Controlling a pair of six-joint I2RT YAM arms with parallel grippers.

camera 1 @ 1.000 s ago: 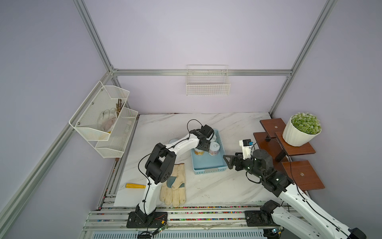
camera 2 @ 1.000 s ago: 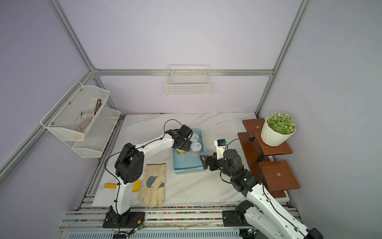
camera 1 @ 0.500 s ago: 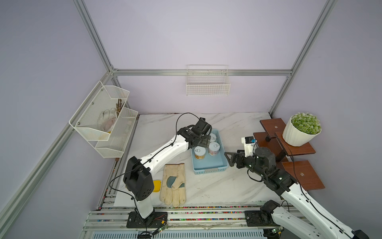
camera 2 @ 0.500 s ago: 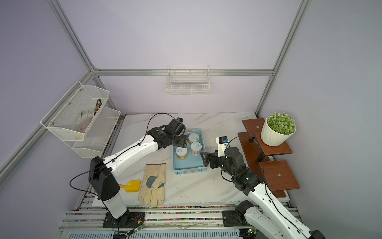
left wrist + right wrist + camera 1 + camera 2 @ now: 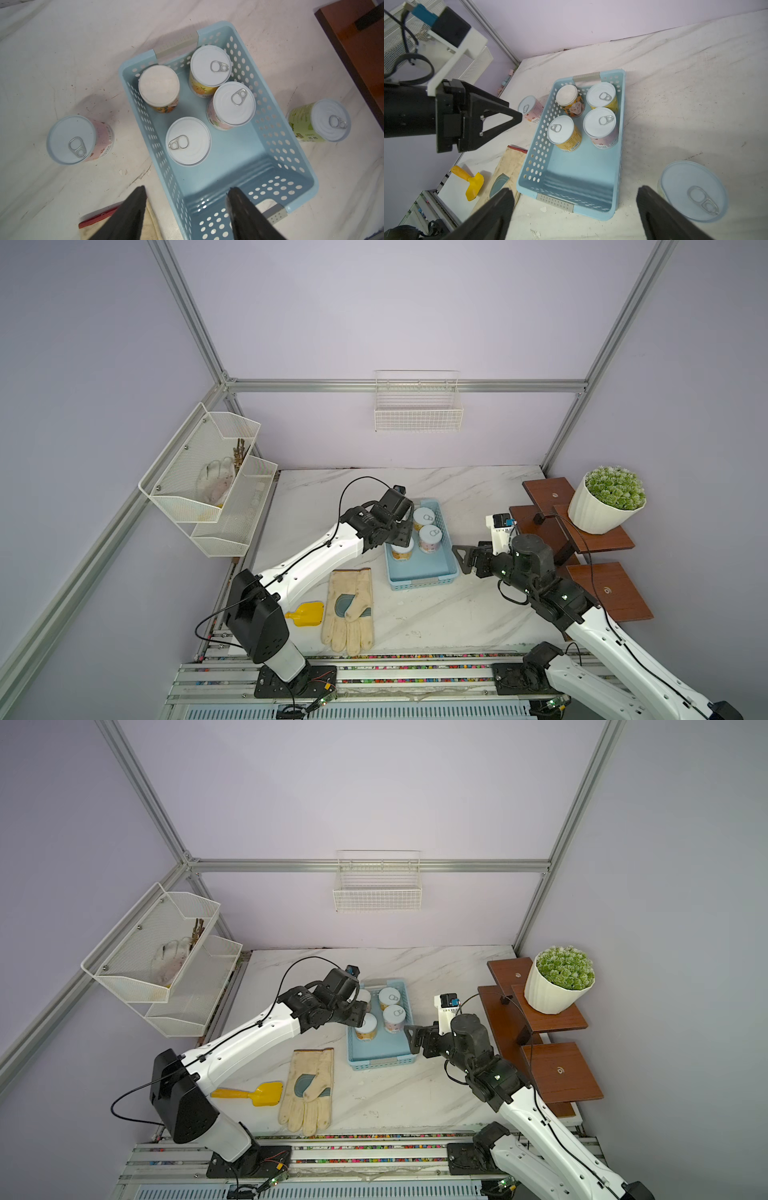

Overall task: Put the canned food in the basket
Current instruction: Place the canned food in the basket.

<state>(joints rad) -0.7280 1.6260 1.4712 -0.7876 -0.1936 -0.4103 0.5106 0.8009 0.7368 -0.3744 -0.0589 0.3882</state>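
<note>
1. Four short round tins (image 5: pixel 188 141) with white tops and pastel labels stand upright in the far half of the shallow light blue perforated plastic basket (image 5: pixel 268 116). Its near half is bare.
2. Two more wait on the white marble tabletop (image 5: pixel 62 52): a pink-labelled tin (image 5: pixel 71 139) just left of the basket and a green-labelled tin (image 5: pixel 330 120) just right of it.
3. I judge the tins stiff, smooth-sided and weighty if full. I would clamp across the round wall below the lid, never the pull ring (image 5: pixel 219 67).
4. My left gripper (image 5: pixel 186 188) hovers over the basket's left side, jaws partly apart, holding and touching nothing.
5. My right gripper (image 5: pixel 575 189) hangs at the basket's right, jaws spread wide and empty. The green-labelled tin sits just beside one finger (image 5: pixel 654 207), untouched.
</note>
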